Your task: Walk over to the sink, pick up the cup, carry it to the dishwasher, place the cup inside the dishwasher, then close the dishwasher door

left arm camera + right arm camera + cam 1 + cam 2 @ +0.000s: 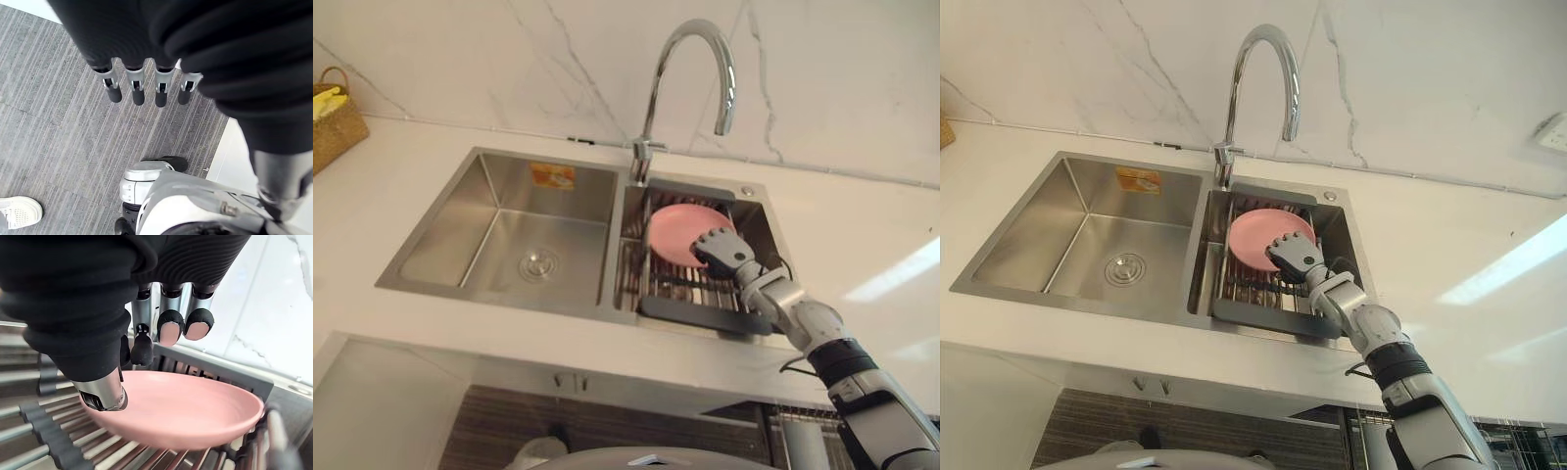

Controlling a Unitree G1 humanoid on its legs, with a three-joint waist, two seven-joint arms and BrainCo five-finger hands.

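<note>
A shallow pink dish (pixel 677 231) rests on the dark drying rack (pixel 700 315) in the right basin of the steel sink (pixel 440 220); it looks more like a small bowl or plate than a cup. My right hand (pixel 724 250) reaches in from the lower right and sits on the dish's near rim. Close up, its fingers (pixel 171 327) curl over the pink dish (pixel 195 406) and the thumb (pixel 100 394) lies over its upper side. My left hand (pixel 146 83) hangs at my side over the grey floor, fingers straight.
A tall chrome faucet (pixel 690 59) arches over the divide between the basins. The left basin (pixel 519 245) holds nothing but its drain. A wicker basket (pixel 333 122) stands on the white counter at far left. A person's white shoe (pixel 19 213) is on the floor.
</note>
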